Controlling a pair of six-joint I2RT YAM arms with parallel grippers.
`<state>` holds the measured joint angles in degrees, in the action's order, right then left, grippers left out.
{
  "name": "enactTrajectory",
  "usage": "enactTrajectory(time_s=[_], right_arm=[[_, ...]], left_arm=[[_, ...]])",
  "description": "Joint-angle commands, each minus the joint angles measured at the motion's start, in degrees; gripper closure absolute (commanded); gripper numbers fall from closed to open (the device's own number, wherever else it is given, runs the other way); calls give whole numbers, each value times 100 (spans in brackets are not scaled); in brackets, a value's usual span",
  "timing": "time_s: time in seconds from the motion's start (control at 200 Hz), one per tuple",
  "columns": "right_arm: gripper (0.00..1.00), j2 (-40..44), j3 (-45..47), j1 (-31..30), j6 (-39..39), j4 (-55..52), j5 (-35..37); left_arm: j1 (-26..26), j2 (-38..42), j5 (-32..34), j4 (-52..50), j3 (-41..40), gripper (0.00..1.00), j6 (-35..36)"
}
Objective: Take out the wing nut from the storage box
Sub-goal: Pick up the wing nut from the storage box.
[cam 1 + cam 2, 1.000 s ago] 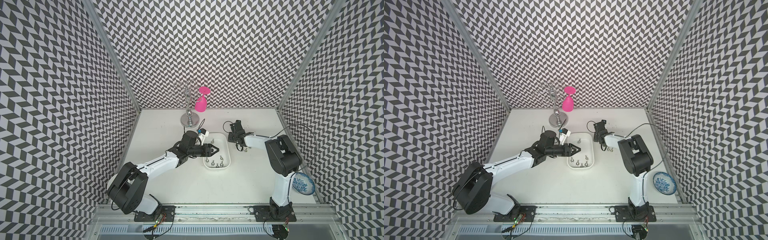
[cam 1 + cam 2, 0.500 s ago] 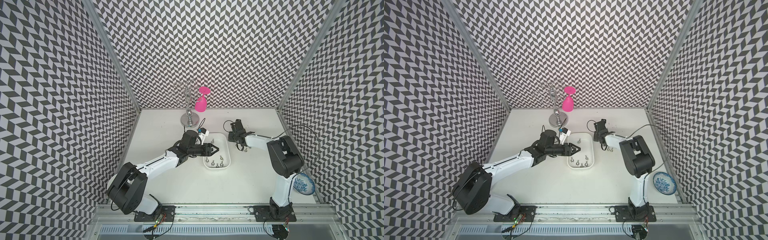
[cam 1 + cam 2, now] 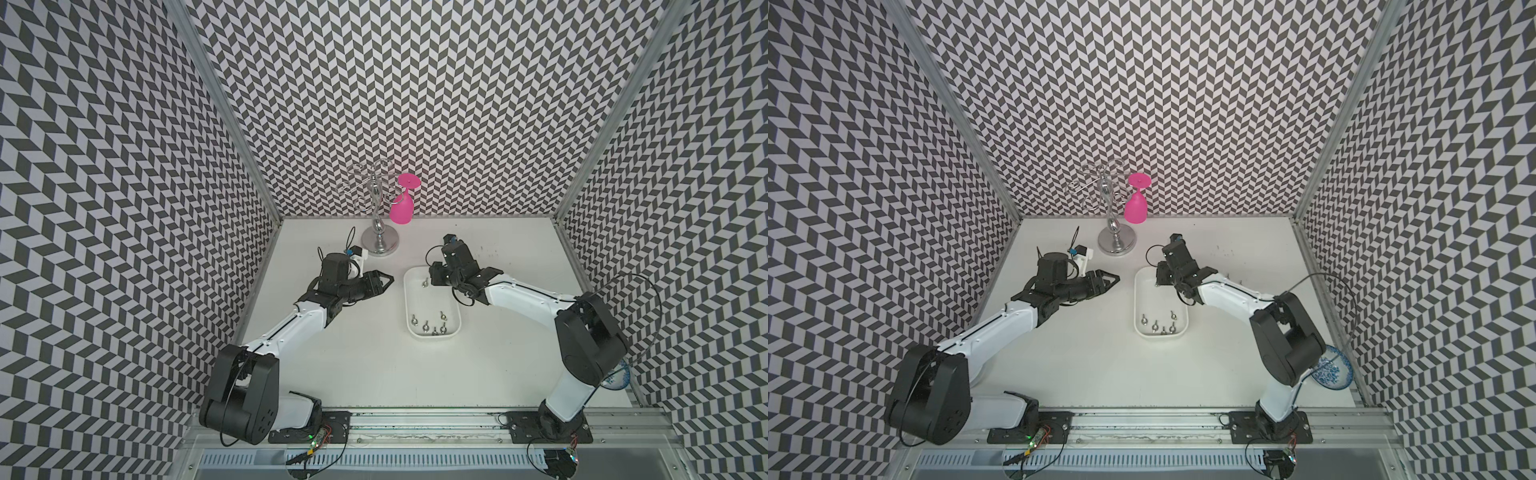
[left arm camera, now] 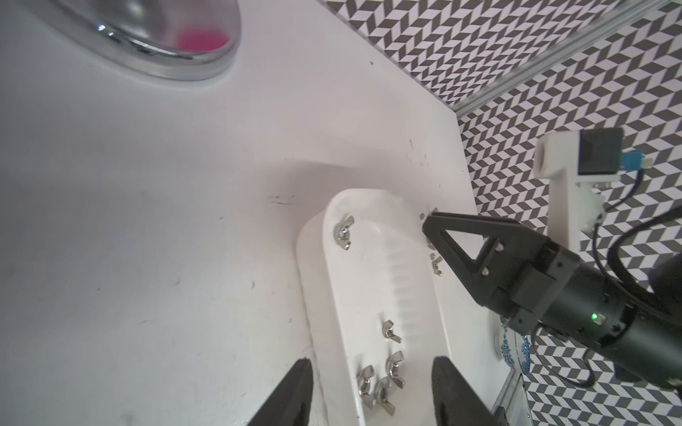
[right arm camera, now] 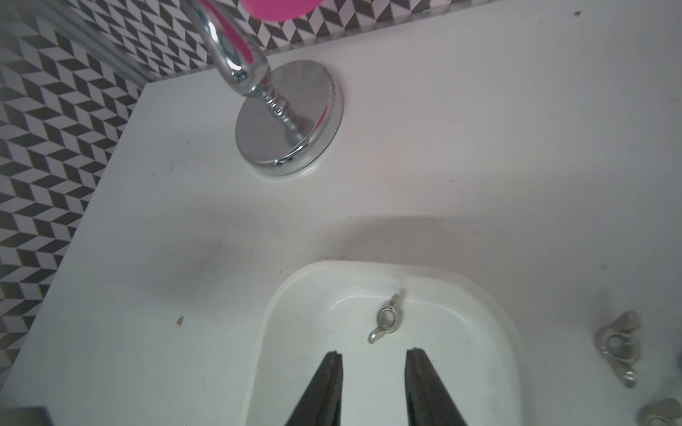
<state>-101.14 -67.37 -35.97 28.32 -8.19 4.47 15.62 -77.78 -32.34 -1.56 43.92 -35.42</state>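
Note:
The storage box (image 3: pixel 409 299) is a shallow white tray in mid-table, in both top views (image 3: pixel 1138 299). One wing nut (image 5: pixel 385 319) lies alone at its far end, and several more (image 3: pixel 432 326) cluster at the near end. My right gripper (image 5: pixel 373 352) hangs open over the far end, the lone nut just beyond its tips, nothing between them. Two wing nuts (image 5: pixel 618 345) lie on the table outside the box, on its right. My left gripper (image 3: pixel 388 278) hovers left of the box, apart from it, open and empty (image 4: pixel 372 363).
A chrome glass rack (image 3: pixel 379 241) with a pink glass (image 3: pixel 401 208) hanging upside down stands behind the box, close to both wrists. A blue-patterned bowl (image 3: pixel 1331 368) sits at the front right by the right arm's base. Patterned walls close three sides.
My left gripper has drawn back leftward from over the box. My right gripper has shifted from the table right of the box to over its far end and has opened.

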Motion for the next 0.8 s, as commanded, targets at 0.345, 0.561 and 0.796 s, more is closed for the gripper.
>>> enactTrajectory(time_s=[0.345,0.561,0.796], right_arm=[[62,-1175,-753,-56,268,-108,197],[61,-1582,-1131,-7,270,-305,313],[62,-1601,-1090,-4,305,-360,406]], left_arm=[[-67,245,-132,-142,-192,45,123],[-85,282,-166,-194,-194,45,166],[-103,271,-277,-142,-212,45,129]])
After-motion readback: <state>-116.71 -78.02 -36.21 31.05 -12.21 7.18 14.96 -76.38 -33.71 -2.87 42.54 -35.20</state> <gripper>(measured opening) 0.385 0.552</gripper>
